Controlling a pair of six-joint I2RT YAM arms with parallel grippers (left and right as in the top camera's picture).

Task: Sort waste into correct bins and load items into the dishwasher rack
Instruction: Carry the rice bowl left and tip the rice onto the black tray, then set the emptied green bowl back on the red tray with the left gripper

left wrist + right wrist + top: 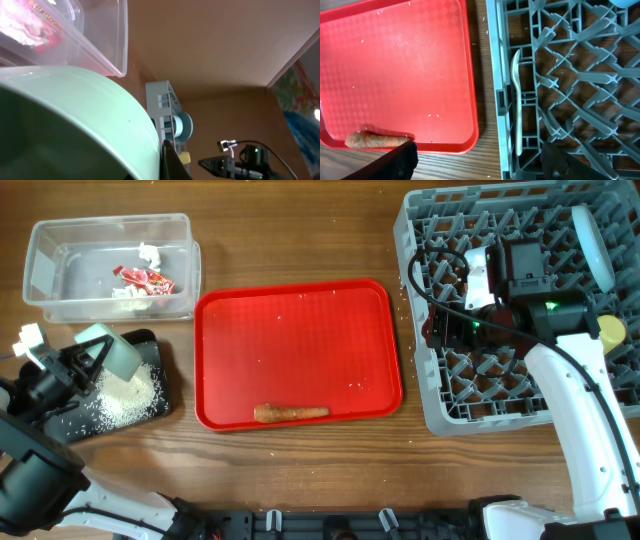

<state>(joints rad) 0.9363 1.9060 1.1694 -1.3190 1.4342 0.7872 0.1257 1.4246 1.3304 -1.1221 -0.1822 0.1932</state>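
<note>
Your left gripper (88,360) is clamped on the pale-green bowl (112,350), tilted over the black tray (163,375) at the left edge of the table (300,470); bowl smooth, glossy. Your right gripper (482,162) stands wide open, empty, over the dishwasher rack (580,75).

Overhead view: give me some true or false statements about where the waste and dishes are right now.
1. The left pincer holds the pale-green bowl tilted over the shallow black rectangular tray, where loose white rice-like grains lie. True.
2. The red printed snack wrapper lies on that black tray. False: it is in the clear rectangular plastic tub.
3. The orange carrot piece lies in the bright red tray. True.
4. The large grey plastic dishwasher rack is empty. False: it holds the round pale-blue plate and the small yellow cup.
5. The right pincer grips the carrot. False: it is open.
</note>
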